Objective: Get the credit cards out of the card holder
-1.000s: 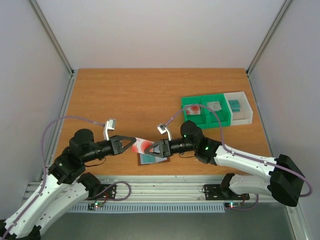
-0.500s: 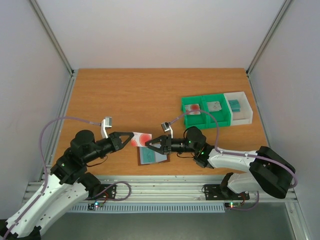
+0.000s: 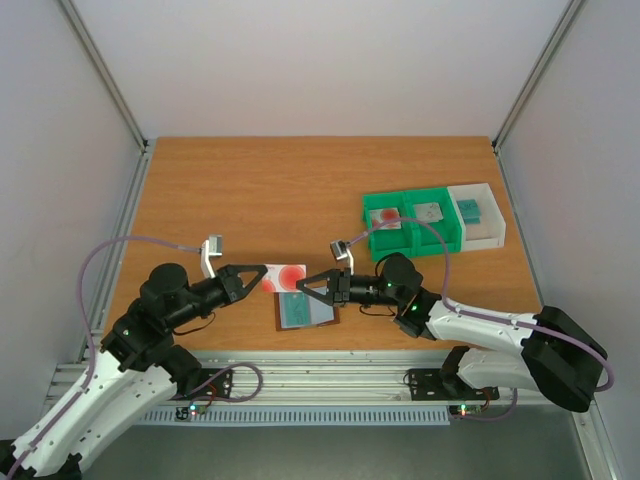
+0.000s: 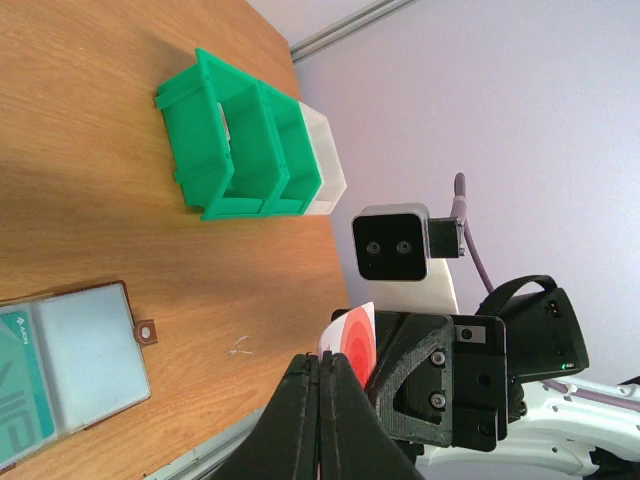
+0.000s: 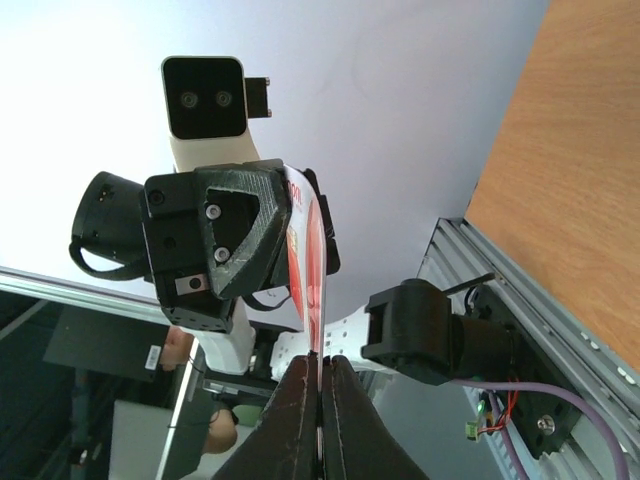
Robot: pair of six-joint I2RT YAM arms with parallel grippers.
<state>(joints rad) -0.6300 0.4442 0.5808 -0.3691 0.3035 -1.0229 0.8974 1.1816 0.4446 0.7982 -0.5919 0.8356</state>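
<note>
The wooden table (image 3: 250,190) holds green bins (image 3: 404,240) at two o'clock and the open card holder (image 3: 300,312) at six. Just above it a pink card (image 3: 283,276) lies lengthwise nine-to-three, pinched by both left gripper (image 3: 258,280) and right gripper (image 3: 303,283); the right arm is nearer the bins.

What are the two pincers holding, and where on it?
One pink card with a red blot: the left pincer pinches one end, the right pincer the opposite end.
</note>
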